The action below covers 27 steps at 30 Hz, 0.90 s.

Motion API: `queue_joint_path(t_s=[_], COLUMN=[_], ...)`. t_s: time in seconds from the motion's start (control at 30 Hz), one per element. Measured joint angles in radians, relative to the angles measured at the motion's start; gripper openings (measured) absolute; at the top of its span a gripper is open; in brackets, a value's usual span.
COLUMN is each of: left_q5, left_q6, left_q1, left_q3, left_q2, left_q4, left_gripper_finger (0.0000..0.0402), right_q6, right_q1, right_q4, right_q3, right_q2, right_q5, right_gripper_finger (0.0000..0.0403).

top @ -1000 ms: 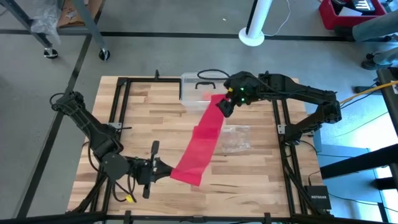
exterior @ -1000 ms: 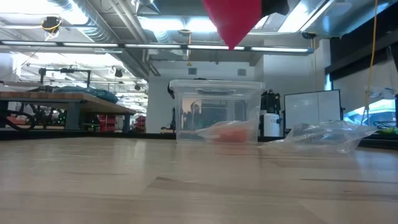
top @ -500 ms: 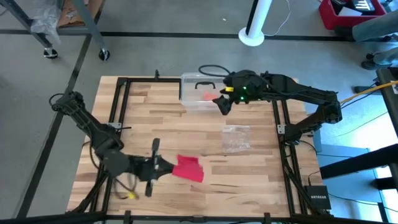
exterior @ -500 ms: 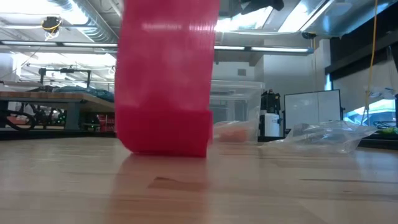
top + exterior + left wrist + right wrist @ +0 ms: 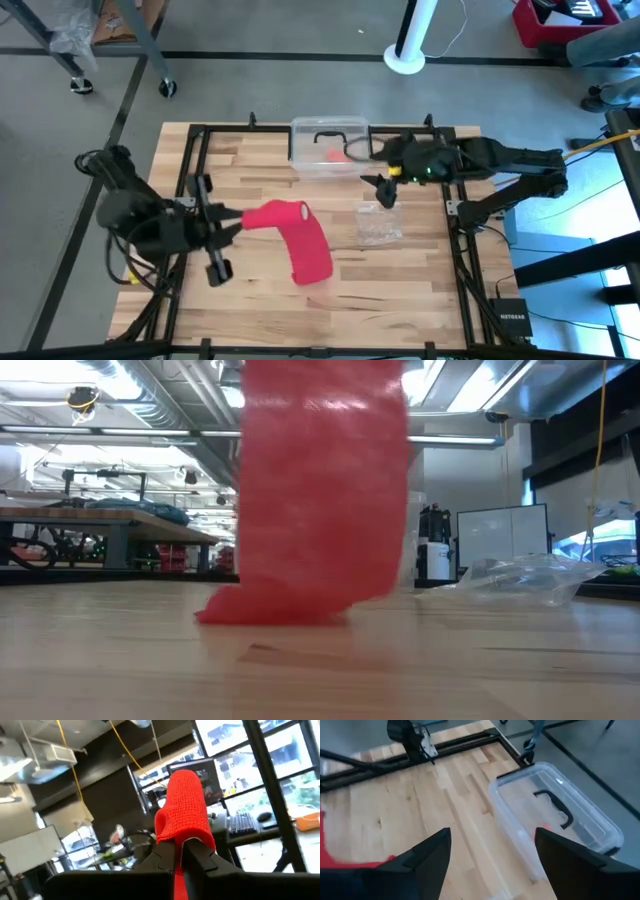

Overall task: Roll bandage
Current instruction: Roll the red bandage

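While the left gripper (image 5: 232,221) is clenching the bandage (image 5: 296,238) aloft so it is bending over, the right gripper (image 5: 490,852) is idling spread beside the plastic bin (image 5: 320,147).

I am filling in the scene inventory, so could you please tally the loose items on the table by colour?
Red: 2 (the bandage, held up at one end by the left tool; the small orange-red lump inside the bin)
Clear: 2 (the plastic bin; the plastic bag)
Total: 4
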State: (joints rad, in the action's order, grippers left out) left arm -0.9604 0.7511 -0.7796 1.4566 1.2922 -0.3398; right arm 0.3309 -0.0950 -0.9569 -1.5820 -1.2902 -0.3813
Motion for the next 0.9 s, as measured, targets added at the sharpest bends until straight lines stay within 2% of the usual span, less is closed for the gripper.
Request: queue_joint_path(t_s=[0.13, 0.2, 0.4, 0.53, 0.7, 0.8, 0.9], left_q5=[0.002, 0.001, 0.003, 0.003, 0.033, 0.072, 0.099], left_q6=[-0.124, -0.181, -0.266, -0.280, -0.345, -0.397, -0.462], left_q1=[0.021, 0.029, 0.041, 0.045, 0.077, 0.105, 0.124], left_q3=[0.124, 0.159, 0.196, 0.189, 0.188, 0.188, 0.187], left_q2=[0.003, 0.003, 0.003, 0.003, 0.014, 0.019, 0.019], left_q4=[0.276, 0.366, 0.457, 0.486, 0.559, 0.592, 0.648], left_gripper_finger=[0.0004, 0.0004, 0.0004, 0.0004, 0.0004, 0.0004, 0.0004], right_q6=[-0.002, -0.012, -0.046, -0.044, -0.034, -0.009, -0.025], right_q1=[-0.072, -0.105, -0.187, -0.225, -0.233, -0.232, -0.232], right_q4=[0.089, 0.187, 0.574, 0.841, 0.960, 1.008, 1.128], right_q3=[0.136, 0.235, 0.598, 0.791, 0.904, 0.914, 0.914], right_q2=[0.064, 0.112, 0.243, 0.258, 0.195, 0.138, 0.085], right_q5=[-0.077, -0.080, -0.037, -0.026, 0.002, 0.036, 0.070], right_gripper_finger=[0.0289, 0.0289, 0.0289, 0.0289, 0.0289, 0.0289, 0.0289])
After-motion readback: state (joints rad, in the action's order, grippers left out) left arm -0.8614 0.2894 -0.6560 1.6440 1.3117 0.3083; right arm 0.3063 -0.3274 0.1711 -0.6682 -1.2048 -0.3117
